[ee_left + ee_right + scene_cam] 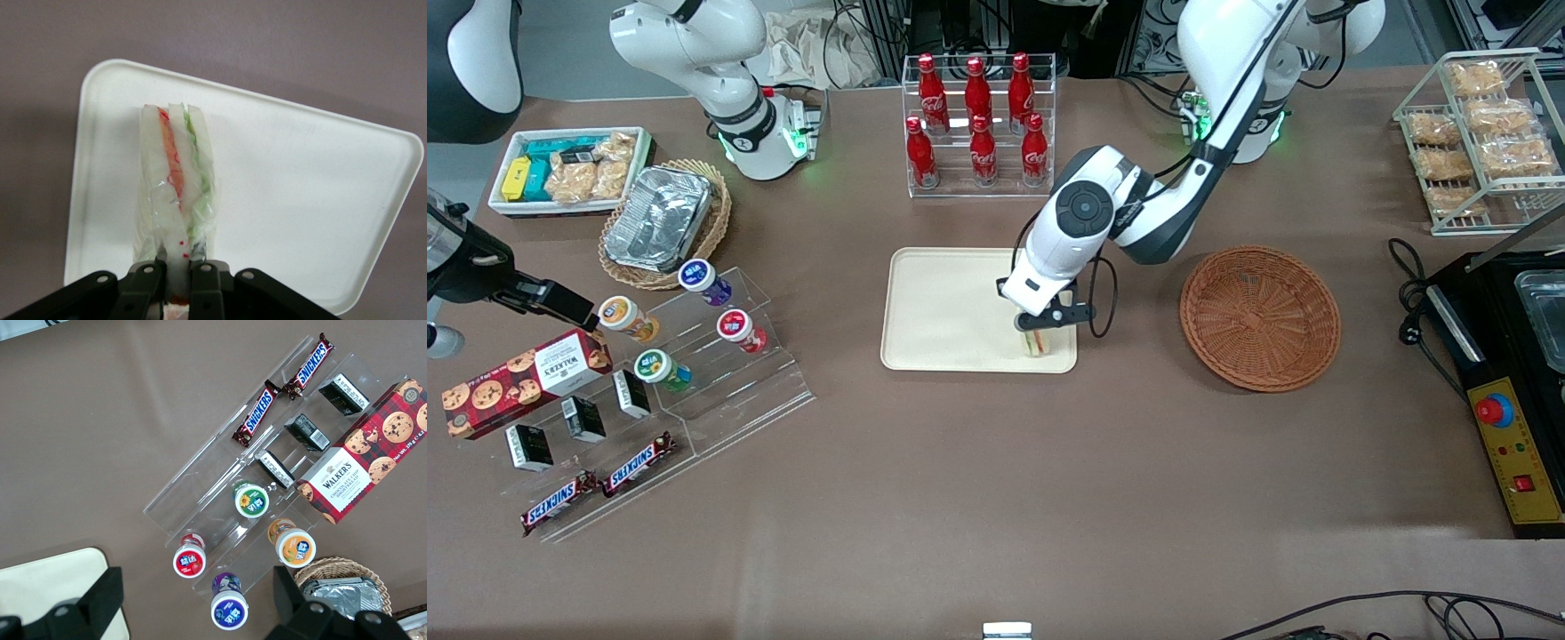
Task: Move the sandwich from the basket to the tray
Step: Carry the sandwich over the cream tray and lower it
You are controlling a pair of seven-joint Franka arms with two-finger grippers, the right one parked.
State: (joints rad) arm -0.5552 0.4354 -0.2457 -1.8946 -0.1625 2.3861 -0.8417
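Brown tabletop, near corner of the tray (943, 302): the gripper (179, 270) pinches the soft, film-wrapped sandwich (175, 180) by one edge; it looks light and easily crushed.

the gripper (1040, 331) holds the sandwich (1036, 342) over the tray (943, 311), whose remaining surface lies bare.
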